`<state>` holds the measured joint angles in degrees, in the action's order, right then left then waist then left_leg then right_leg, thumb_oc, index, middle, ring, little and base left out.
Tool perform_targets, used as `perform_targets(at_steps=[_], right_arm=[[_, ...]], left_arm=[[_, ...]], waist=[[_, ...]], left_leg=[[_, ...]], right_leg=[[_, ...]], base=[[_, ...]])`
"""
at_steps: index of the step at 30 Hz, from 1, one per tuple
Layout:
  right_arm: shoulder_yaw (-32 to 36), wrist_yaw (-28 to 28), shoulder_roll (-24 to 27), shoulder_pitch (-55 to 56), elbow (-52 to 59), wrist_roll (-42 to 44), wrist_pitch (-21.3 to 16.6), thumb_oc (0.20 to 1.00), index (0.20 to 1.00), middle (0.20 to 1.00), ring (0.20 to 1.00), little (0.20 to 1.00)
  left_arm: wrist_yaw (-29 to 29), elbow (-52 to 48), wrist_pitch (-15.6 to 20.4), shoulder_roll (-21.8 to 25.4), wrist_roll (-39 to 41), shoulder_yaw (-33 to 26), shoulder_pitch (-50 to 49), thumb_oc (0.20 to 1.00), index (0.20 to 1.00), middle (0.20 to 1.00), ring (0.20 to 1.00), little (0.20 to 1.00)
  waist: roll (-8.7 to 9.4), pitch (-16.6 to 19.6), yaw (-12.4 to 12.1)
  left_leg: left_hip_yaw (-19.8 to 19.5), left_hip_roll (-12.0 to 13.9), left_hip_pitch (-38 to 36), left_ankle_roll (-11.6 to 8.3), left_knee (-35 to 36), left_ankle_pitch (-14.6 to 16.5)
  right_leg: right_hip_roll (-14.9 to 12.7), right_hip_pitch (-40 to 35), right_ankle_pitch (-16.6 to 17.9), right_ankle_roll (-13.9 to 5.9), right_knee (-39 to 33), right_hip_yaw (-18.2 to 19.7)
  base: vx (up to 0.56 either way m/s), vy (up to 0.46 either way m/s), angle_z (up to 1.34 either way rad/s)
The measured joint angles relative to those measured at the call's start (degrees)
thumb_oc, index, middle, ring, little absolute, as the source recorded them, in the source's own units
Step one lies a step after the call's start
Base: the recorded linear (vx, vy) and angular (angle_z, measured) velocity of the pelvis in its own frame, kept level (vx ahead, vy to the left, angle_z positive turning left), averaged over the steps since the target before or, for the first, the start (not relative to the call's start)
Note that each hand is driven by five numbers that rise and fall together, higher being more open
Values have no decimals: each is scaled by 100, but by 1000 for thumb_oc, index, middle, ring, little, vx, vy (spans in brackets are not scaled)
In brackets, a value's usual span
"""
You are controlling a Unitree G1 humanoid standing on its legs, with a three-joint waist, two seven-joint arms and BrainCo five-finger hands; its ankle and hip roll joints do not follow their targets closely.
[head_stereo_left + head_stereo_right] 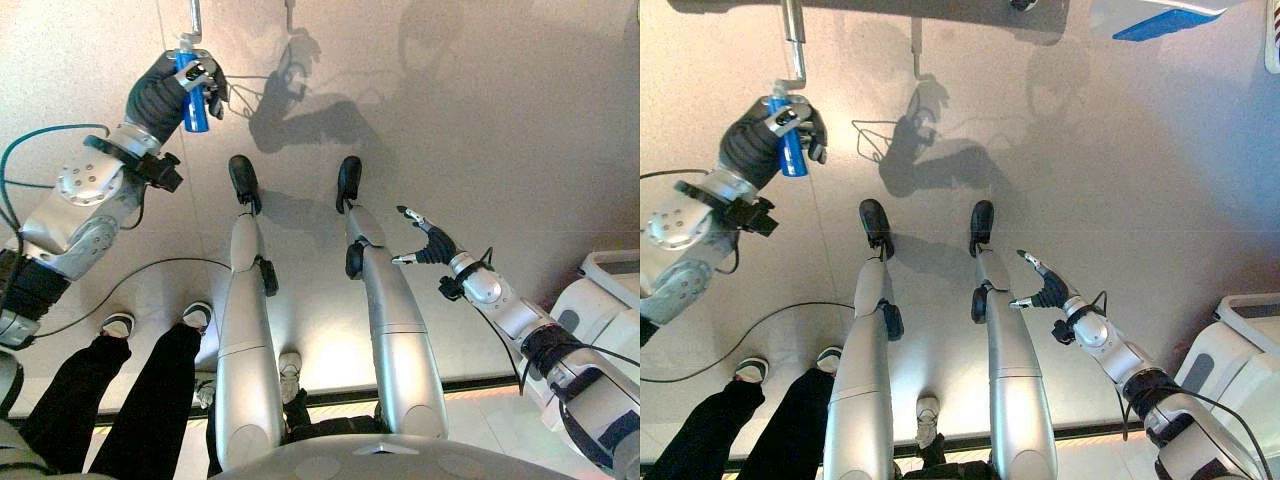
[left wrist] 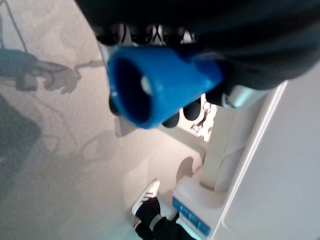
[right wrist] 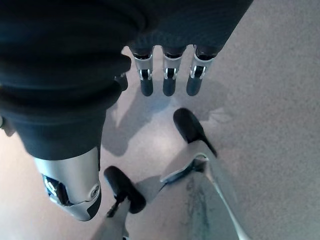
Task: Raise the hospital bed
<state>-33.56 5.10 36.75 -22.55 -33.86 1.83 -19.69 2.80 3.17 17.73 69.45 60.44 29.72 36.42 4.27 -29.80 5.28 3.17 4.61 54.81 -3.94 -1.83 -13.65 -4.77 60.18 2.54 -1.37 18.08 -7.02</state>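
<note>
A blue crank handle (image 1: 192, 100) hangs from a silver crank arm (image 1: 195, 18) at the upper left, under the bed frame (image 1: 930, 8). My left hand (image 1: 165, 88) is curled round the blue handle (image 2: 160, 87), whose open end faces the left wrist camera. My right hand (image 1: 430, 243) hovers low at the right, fingers (image 3: 168, 80) straight and holding nothing, well away from the crank.
A person in black trousers and white shoes (image 1: 118, 324) stands at the lower left. A white machine (image 1: 605, 300) stands at the right edge. A white bed post (image 2: 235, 145) runs beside the left hand. Grey floor spreads ahead.
</note>
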Motion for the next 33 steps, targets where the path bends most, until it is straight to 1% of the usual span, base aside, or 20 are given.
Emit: perform_targets(at_steps=[4,9,16,18,19,22,25,28,29,33], right_arm=[[54,-41,2,35,3,-6,-4,1000,1000,1000,1000,1000],[169,-54,8,52,110,-14,-7,1000,1000,1000,1000,1000],[169,-90,3,81,175,-14,-16,1000,1000,1000,1000,1000],[168,-86,6,84,188,-14,-17,1000,1000,1000,1000,1000],[180,-84,8,95,198,-14,-18,1000,1000,1000,1000,1000],[207,-55,14,99,209,-17,-18,1000,1000,1000,1000,1000],[231,-31,12,99,195,-18,-18,1000,1000,1000,1000,1000],[254,32,13,100,189,-21,-15,1000,1000,1000,1000,1000],[257,52,16,105,161,-21,-13,1000,1000,1000,1000,1000],[246,65,-1,62,161,-21,-12,1000,1000,1000,1000,1000]], left_arm=[[20,-207,-15,116,9,-224,-271,200,200,200,200,200],[109,-238,-22,157,9,-890,-895,200,200,200,200,200],[101,-126,-24,-10,-42,-1024,-1200,200,200,200,200,200],[68,91,1,-236,-132,-1028,-1141,200,200,200,200,200],[50,95,1,-237,-132,-1029,-1135,200,200,200,200,200],[-62,379,28,-573,-357,-986,-918,200,200,200,200,200],[-197,683,91,-776,-522,-836,-722,200,200,200,200,200],[-333,1127,166,-968,-741,-811,-535,200,200,200,200,200],[-396,1438,185,-1145,-791,-744,-323,200,200,200,200,200],[-593,2178,168,-1548,-797,-593,125,200,200,200,200,200]], waist=[[-21,-12,-1],[-40,-24,13],[-57,-30,-17],[-71,-30,-45],[-71,-30,-65],[-91,-26,-159],[-92,-25,-186],[-91,-25,-173],[-92,-25,-170],[-89,-24,-177]], left_leg=[[-4,-1,-14,0,31,0],[-5,19,-25,-9,38,5],[-8,72,-136,-46,39,8],[-6,87,-162,-55,39,9],[-6,95,-163,-59,39,10],[-4,109,-166,-69,39,10],[-14,104,-158,-73,41,13],[-16,97,-145,-73,44,14],[-16,95,-142,-74,45,15],[-25,95,-49,-73,46,13]], right_leg=[[-3,-5,-12,14,-5,-7],[12,-15,-17,13,-17,-18],[65,-129,-19,14,-27,-27],[74,-152,-19,14,-27,-28],[73,-153,-19,14,-27,-28],[92,-151,-33,12,-24,-31],[92,-149,-55,27,-13,-36],[91,-142,-62,36,-21,-39],[91,-142,-62,36,-27,-40],[80,-79,-63,38,-31,-58]], base=[[0,0,0],[0,0,0],[0,0,0],[0,0,0],[0,0,0],[0,0,0],[-1,5,1],[0,0,0],[0,0,0],[8,0,3]])
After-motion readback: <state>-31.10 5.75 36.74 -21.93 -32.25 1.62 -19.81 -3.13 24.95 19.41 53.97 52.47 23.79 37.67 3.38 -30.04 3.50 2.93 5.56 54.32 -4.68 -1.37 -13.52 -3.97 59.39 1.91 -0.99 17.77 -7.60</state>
